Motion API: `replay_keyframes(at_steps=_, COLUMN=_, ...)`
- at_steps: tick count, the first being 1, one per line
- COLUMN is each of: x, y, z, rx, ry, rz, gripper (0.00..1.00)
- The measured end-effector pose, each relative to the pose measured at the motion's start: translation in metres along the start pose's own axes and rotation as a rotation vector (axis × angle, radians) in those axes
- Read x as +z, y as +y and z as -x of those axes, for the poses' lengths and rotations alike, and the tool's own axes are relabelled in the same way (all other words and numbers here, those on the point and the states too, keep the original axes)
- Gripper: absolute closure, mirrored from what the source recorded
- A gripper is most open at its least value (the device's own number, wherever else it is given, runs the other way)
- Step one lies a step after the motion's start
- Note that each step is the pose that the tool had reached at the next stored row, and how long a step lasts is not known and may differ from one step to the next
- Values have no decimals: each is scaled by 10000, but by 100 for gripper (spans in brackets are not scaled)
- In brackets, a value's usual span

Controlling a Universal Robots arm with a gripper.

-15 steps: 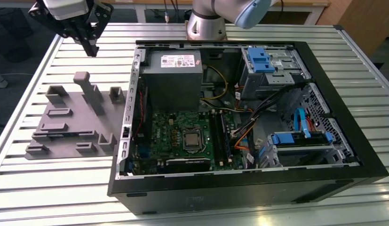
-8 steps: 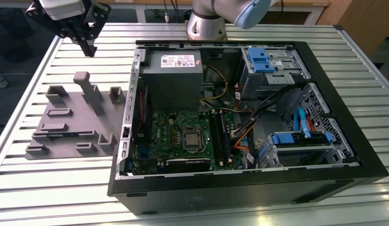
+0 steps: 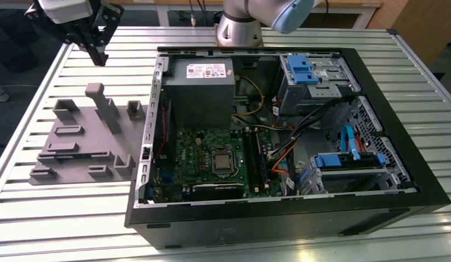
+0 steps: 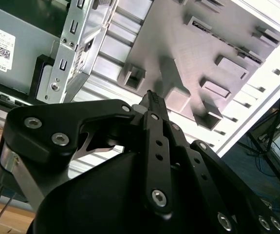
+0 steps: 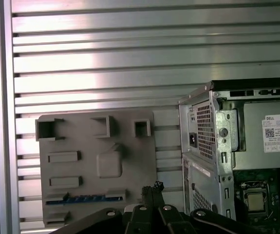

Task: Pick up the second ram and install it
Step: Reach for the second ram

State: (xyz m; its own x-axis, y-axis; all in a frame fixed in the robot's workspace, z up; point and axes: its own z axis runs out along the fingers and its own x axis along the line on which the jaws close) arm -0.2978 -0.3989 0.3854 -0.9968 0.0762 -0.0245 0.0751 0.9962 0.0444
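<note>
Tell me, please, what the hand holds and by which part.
Nothing: the hand is shut and empty; the second ram lies in the grey fixture.

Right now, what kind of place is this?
Probably a robot workshop or lab: a robot arm stands at a slatted metal table holding an opened computer case and a grey fixture.

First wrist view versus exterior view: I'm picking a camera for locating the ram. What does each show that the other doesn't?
First wrist view adds the ram, a blue strip lying in a slot of the fixture. Exterior view adds the blue drive bays and the arm's base. Both show the fixture, power supply, CPU and gripper.
</note>
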Motion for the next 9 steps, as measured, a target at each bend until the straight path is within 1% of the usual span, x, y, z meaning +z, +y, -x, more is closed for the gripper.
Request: replay_keyframes(at_steps=9, x=2, y=-6, z=-80, rx=0, ry=-1, rz=0, gripper=89)
